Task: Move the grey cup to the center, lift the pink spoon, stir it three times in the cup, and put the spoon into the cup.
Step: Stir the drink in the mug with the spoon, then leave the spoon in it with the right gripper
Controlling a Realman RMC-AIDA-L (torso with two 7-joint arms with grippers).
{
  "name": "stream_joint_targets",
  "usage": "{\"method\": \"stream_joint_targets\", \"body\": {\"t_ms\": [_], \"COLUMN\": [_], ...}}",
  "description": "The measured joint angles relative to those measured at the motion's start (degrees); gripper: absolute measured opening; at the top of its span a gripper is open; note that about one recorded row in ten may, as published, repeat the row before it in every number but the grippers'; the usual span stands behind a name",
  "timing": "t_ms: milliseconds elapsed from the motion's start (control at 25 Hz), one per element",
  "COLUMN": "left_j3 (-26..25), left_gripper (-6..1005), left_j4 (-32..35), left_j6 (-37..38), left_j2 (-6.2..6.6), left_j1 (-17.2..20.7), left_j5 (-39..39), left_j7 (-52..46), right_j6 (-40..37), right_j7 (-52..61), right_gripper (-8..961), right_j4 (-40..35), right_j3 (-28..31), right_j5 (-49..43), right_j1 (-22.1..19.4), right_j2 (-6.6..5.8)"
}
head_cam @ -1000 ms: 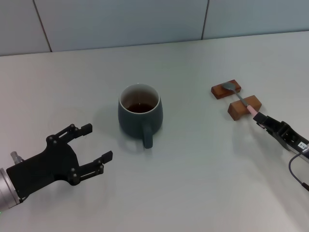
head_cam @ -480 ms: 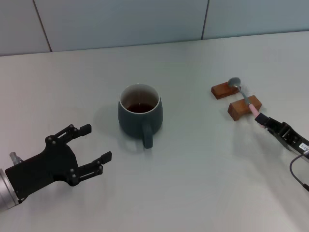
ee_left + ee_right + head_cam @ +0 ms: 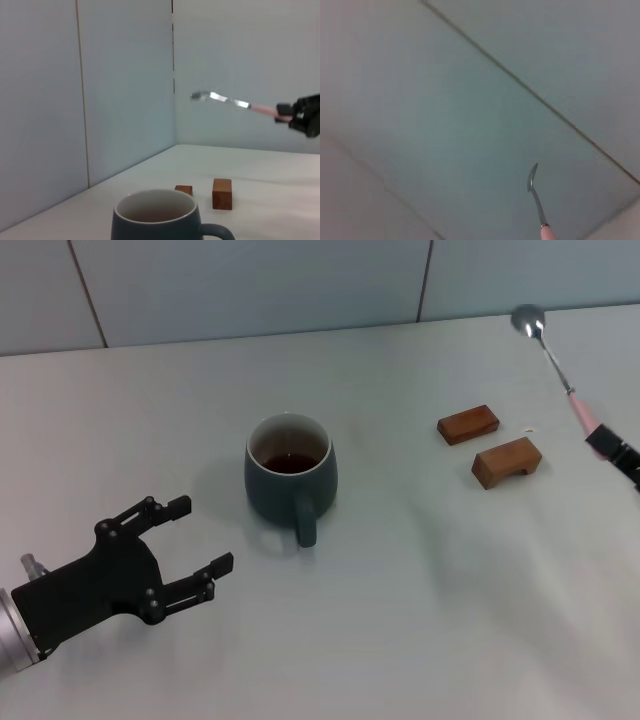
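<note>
spoon in the air, cup at centre

head view: the cup (image 3: pixel 290 477) stood mid-table, handle toward the robot. the right gripper (image 3: pixel 612 450) clasped the spoon (image 3: pixel 553 364) by its pink end, high above the two blocks (image 3: pixel 488 445). the left gripper (image 3: pixel 190 539) hung with fingers spread near the table's front left.

left wrist view: the cup (image 3: pixel 161 218) sat close, and the spoon (image 3: pixel 235 103) was level in the air beyond it.

right wrist view: only the spoon (image 3: pixel 537 201) showed against the wall.

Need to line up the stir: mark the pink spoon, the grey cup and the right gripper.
pink spoon (image 3: pixel 548 352), head view, metal stem.
grey cup (image 3: pixel 272 486), head view, outer wall.
right gripper (image 3: pixel 610 448), head view, fingertips on the handle.
</note>
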Motion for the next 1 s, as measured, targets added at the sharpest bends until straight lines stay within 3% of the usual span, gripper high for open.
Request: {"method": "stream_joint_targets", "body": {"t_ms": [200,400,680,840,1000], "left_j3": [-0.2,-0.1,-0.3,-0.3,-0.4], "left_gripper": [844,844,844,844,844], "left_j4": [-0.1,-0.2,-0.3,-0.3,-0.4], "left_j6": [0.2,0.2,0.2,0.2,-0.1], "left_j2": [0.00,0.00,0.00,0.00,0.00], "left_j1": [-0.2,-0.3,-0.5,-0.6,-1.0], "left_j5": [0.0,0.0,0.0,0.0,0.0], "left_j7": [0.0,0.0,0.0,0.0,0.0], "right_j6": [-5.9,-8.0,-7.0,-8.0,-13.5], "right_j7": [3.1,19.2,40.5,50.4,57.5], "right_gripper": [123,124,124,123,123], "right_j4": [-10.5,-31.2,-60.1,-74.0,-80.0], "right_j3": [-1.9,-8.6,-26.5,-33.6,-37.3], "right_j5": [-0.4,0.1,-2.3,-9.8,-16.8], "right_j1": [0.8,3.6,6.9,9.8,15.8], "right_j2": [0.03,0.06,-0.03,-0.77,-2.72]}}
